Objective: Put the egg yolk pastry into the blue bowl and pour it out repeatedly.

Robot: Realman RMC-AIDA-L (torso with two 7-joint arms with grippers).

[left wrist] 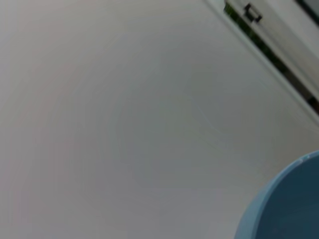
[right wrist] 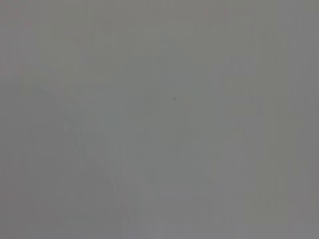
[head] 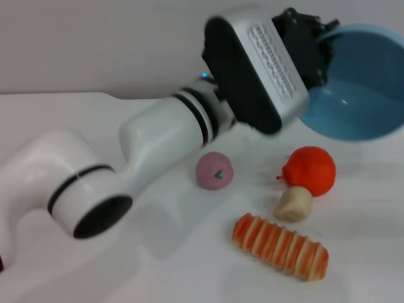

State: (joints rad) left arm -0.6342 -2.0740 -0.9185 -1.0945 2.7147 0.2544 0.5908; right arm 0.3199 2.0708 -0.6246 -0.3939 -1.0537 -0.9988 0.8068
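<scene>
The blue bowl (head: 360, 95) hangs tilted above the table at the far right, its empty inside turned toward my head camera. My left gripper (head: 320, 50) is shut on the bowl's rim at its upper left edge, with the arm reaching in from the lower left. Part of the bowl (left wrist: 289, 204) also shows in a corner of the left wrist view. The egg yolk pastry (head: 293, 204) lies on the white table below the bowl, touching the orange fruit. My right gripper is out of view, and the right wrist view shows only a plain grey surface.
An orange fruit (head: 310, 169) sits just behind the pastry. A pink round bun (head: 214, 170) with a green mark lies left of it, close under my left arm. A long orange-and-cream striped bread (head: 281, 246) lies nearer the front edge.
</scene>
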